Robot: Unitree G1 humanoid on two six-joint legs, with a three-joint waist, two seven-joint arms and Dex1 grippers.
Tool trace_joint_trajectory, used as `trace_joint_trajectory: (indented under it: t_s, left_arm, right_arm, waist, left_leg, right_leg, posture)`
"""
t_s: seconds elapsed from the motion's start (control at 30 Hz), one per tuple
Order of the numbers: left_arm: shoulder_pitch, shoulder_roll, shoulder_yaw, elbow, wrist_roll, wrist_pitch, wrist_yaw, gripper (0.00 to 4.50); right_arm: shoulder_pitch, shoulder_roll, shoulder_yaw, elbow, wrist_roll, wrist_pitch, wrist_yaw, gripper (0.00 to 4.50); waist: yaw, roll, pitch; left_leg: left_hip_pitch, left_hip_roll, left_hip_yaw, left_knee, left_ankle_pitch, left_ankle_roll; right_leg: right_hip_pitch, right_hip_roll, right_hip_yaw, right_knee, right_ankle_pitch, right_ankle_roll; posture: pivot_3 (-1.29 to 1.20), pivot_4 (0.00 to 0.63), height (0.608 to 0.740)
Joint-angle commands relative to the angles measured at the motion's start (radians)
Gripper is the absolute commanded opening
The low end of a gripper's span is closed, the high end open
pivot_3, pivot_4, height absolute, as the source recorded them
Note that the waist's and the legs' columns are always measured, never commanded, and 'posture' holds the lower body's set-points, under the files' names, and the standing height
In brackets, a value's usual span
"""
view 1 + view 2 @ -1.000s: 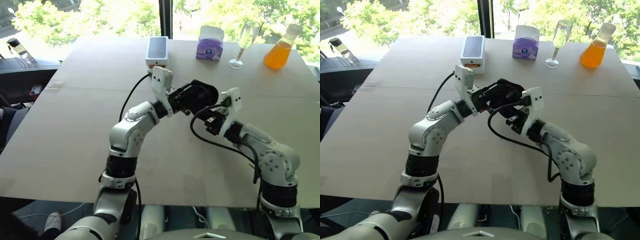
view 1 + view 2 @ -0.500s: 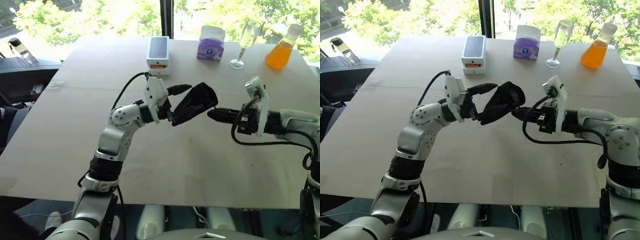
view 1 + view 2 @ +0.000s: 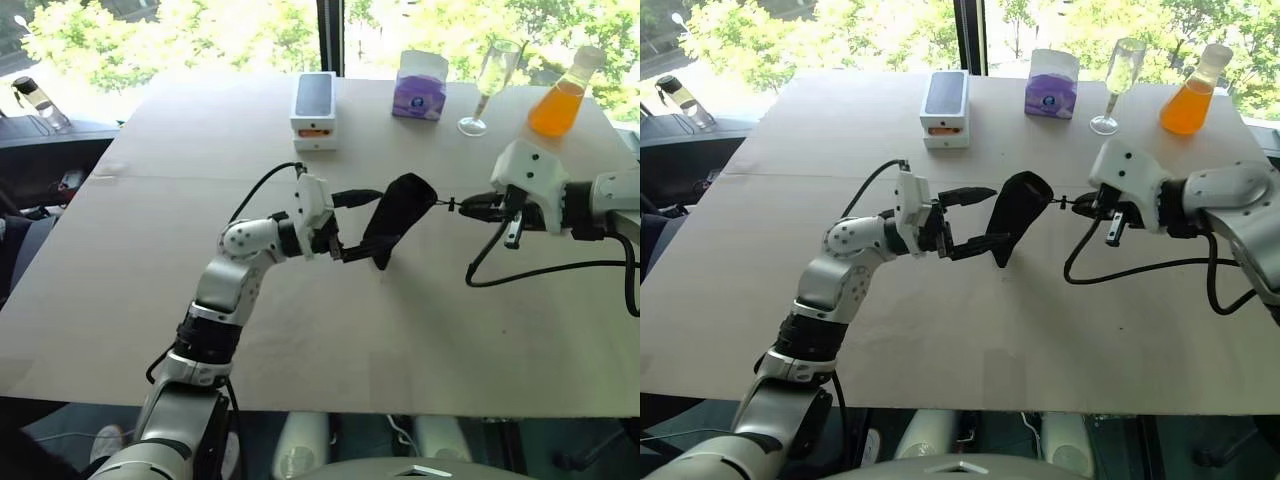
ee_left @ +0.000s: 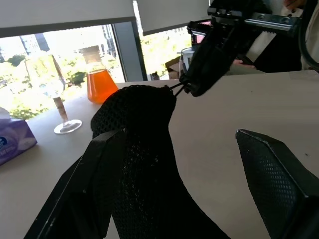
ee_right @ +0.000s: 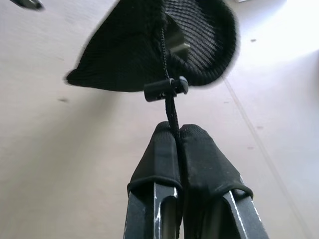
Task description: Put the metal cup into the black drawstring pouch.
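Observation:
The black drawstring pouch point(image 3: 402, 212) hangs slanted above the middle of the table. Its cord point(image 5: 170, 112) is stretched tight to my right gripper point(image 5: 178, 130), which is shut on it just past the cord lock point(image 5: 167, 88). My right gripper point(image 3: 462, 206) is level with the pouch's top, on its right. My left gripper point(image 3: 990, 216) is open and points right, with the pouch's lower part between its fingers. One finger point(image 4: 92, 191) rests against the fabric and the other point(image 4: 279, 184) stands well apart. The metal cup shows partly inside the pouch's mouth.
Along the table's far edge stand a white phone box point(image 3: 314, 105), a purple tissue box point(image 3: 420, 88), a tall stemmed glass point(image 3: 492, 80) and a flask of orange liquid point(image 3: 562, 100). Bare tabletop point(image 3: 120, 270) surrounds both arms.
My left gripper has opened and let go of the pouch. My right arm has swung to the right, pulling the cord tight. The pouch now hangs from the cord.

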Motion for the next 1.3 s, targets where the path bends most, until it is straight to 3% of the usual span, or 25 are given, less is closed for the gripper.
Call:
trace_joint_trajectory:
  t_s: [0.03, 0.23, 0.4, 0.53, 0.67, 0.9, 1.13, 1.23, 1.3]
  left_arm:
    - [-0.012, -0.055, 0.042, -0.040, -0.031, 0.051, 0.099, 4.43]
    - [-0.047, -0.113, 0.144, 0.006, -0.033, 0.143, 0.316, 4.43]
    - [-0.058, -0.100, 0.180, 0.057, 0.003, 0.134, 0.380, 4.43]
    - [-0.023, -0.086, 0.105, -0.051, 0.006, 0.093, 0.282, 4.43]
    - [-0.034, -0.077, -0.006, -0.064, 0.095, -0.021, 0.201, 4.43]
    - [-0.147, -0.161, -0.102, 0.095, 0.183, -0.115, 0.184, 4.43]
    - [-0.208, -0.175, -0.136, 0.186, 0.199, -0.196, 0.083, 4.43]
    - [-0.251, -0.182, -0.149, 0.243, 0.225, -0.247, 0.056, 3.83]
    - [-0.270, -0.192, -0.151, 0.272, 0.234, -0.261, 0.053, 3.83]
  right_arm:
    - [-0.010, 0.030, -0.024, -0.020, -0.007, -0.024, 0.046, 0.00]
    - [-0.029, 0.058, -0.028, 0.006, -0.040, -0.045, 0.079, 0.00]
    - [-0.044, 0.071, -0.028, 0.038, -0.069, -0.063, 0.109, 0.00]
    - [-0.056, 0.084, -0.033, 0.058, -0.083, -0.083, 0.130, 0.00]
    - [-0.075, 0.078, -0.030, 0.064, -0.099, -0.102, 0.173, 0.00]
    - [-0.115, 0.050, -0.011, 0.070, -0.174, -0.152, 0.228, 0.00]
    - [-0.109, 0.054, -0.003, 0.048, -0.218, -0.183, 0.252, 0.00]
    - [-0.107, 0.058, 0.002, 0.041, -0.239, -0.199, 0.255, 0.00]
    - [-0.106, 0.062, 0.002, 0.038, -0.246, -0.203, 0.259, 0.00]
  waist:
    - [0.004, 0.000, 0.000]
    - [0.001, 0.000, 0.000]
    - [0.001, 0.000, 0.000]
    - [0.003, 0.000, 0.000]
    - [0.005, 0.000, 0.000]
    - [0.003, 0.000, 0.000]
    - [0.002, 0.000, 0.000]
    - [0.003, 0.000, 0.000]
    - [0.003, 0.000, 0.000]
  left_leg:
    - [0.000, 0.000, 0.000, 0.000, 0.000, 0.000]
    - [0.000, 0.000, -0.001, 0.001, 0.000, 0.000]
    - [0.000, 0.000, 0.000, 0.001, 0.000, 0.000]
    - [0.000, 0.000, 0.000, 0.001, 0.000, 0.000]
    - [-0.001, -0.001, 0.000, 0.001, 0.000, 0.000]
    - [0.000, -0.001, 0.001, 0.002, 0.000, -0.001]
    - [0.000, -0.001, 0.001, 0.001, 0.000, -0.001]
    - [0.000, -0.001, 0.001, 0.001, 0.000, 0.000]
    - [0.000, -0.001, 0.001, 0.002, 0.000, 0.000]
  right_leg:
    - [0.000, 0.000, 0.000, 0.000, 0.000, 0.000]
    - [0.001, -0.001, -0.001, 0.000, 0.000, 0.000]
    - [0.001, 0.000, -0.001, 0.001, 0.000, 0.000]
    - [0.001, -0.001, -0.001, 0.000, 0.000, 0.000]
    - [0.001, -0.001, -0.001, 0.000, 0.000, 0.000]
    - [0.001, 0.000, -0.001, 0.001, 0.000, 0.000]
    - [0.001, 0.000, -0.001, 0.000, 0.000, 0.000]
    - [0.001, 0.000, 0.000, 0.000, 0.000, 0.000]
    - [0.001, 0.000, -0.001, 0.001, 0.000, 0.000]
  posture:
    - [0.00, 0.150, 0.737]
    - [0.00, 0.150, 0.737]
    - [0.00, 0.150, 0.737]
    - [0.00, 0.150, 0.737]
    - [0.00, 0.150, 0.737]
    - [0.00, 0.150, 0.737]
    - [0.00, 0.150, 0.737]
    - [0.00, 0.150, 0.737]
    - [0.00, 0.150, 0.737]
